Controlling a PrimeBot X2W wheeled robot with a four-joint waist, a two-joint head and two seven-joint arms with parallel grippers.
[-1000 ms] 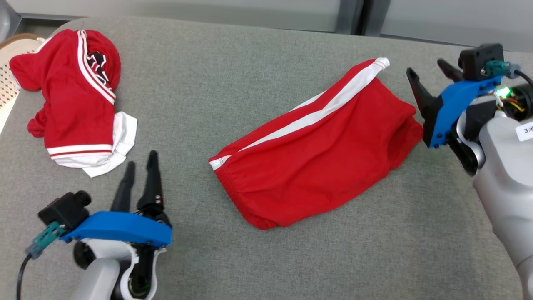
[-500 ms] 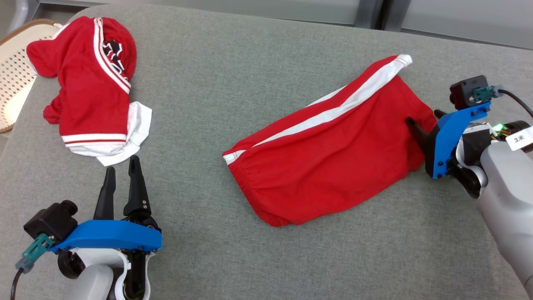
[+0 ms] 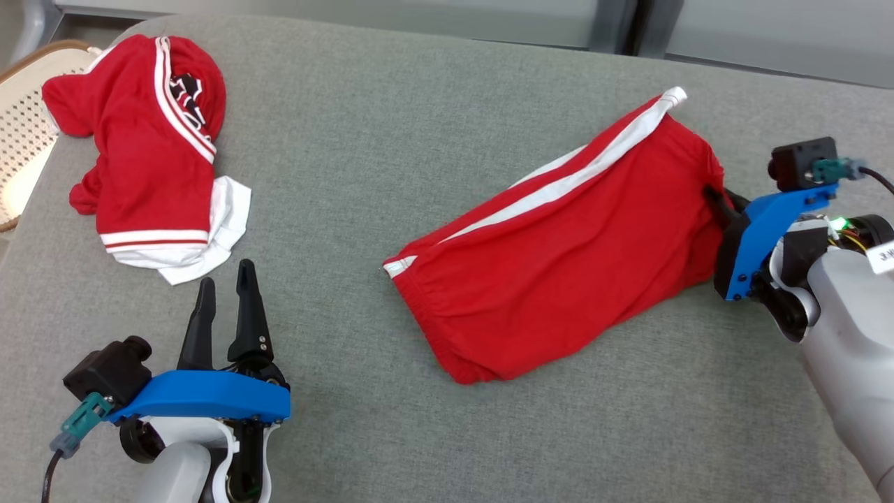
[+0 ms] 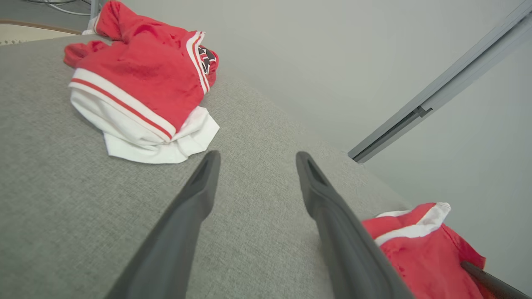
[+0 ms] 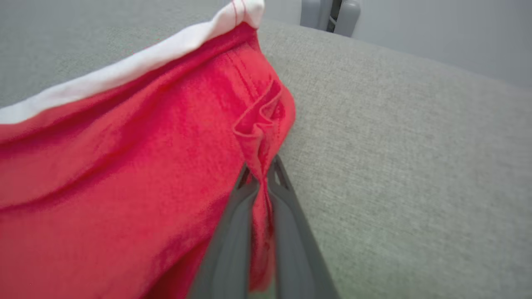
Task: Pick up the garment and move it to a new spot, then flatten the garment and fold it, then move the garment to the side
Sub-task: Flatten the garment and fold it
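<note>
Right wrist view is showing you the crux: your right gripper [image 5: 259, 172] is clamping its two dark fingers [image 5: 232, 236] narrowly on a small puckered fold at the edge of the red shorts [image 5: 124, 158], and only a thin ridge of cloth is sitting between them. The shorts are lying slantwise on the right half of the grey worktop [image 3: 419, 105], with the white side stripe uppermost, the elastic waistband pointing toward the middle and the leg end at the right gripper. Your left gripper [image 3: 225, 276] is hovering with its fingers spread wide and empty. It is well apart from the shorts and near a second red-and-white garment [image 3: 154, 161] that is lying crumpled at the far left beside a woven basket [image 3: 21, 119].

As I judge it, you are facing these risks:

- **Shallow bite:** a quick lift or a sideways tug is likely to pull the fold out.
- **Single layer:** the pinch may be taking one layer only, and then the shorts are going to open and twist as they rise, making the flattening harder.
- **One hold at one end:** the rest of the cloth is going to drag across the textured cover, bunching the waistband.
- **Far edge:** the striped corner is lying near the worktop's far edge, so carrying it that way is risking cloth spilling over.
- **Other garment:** if you are sending the left gripper in to help, it is risking a snag on the second garment.
</note>
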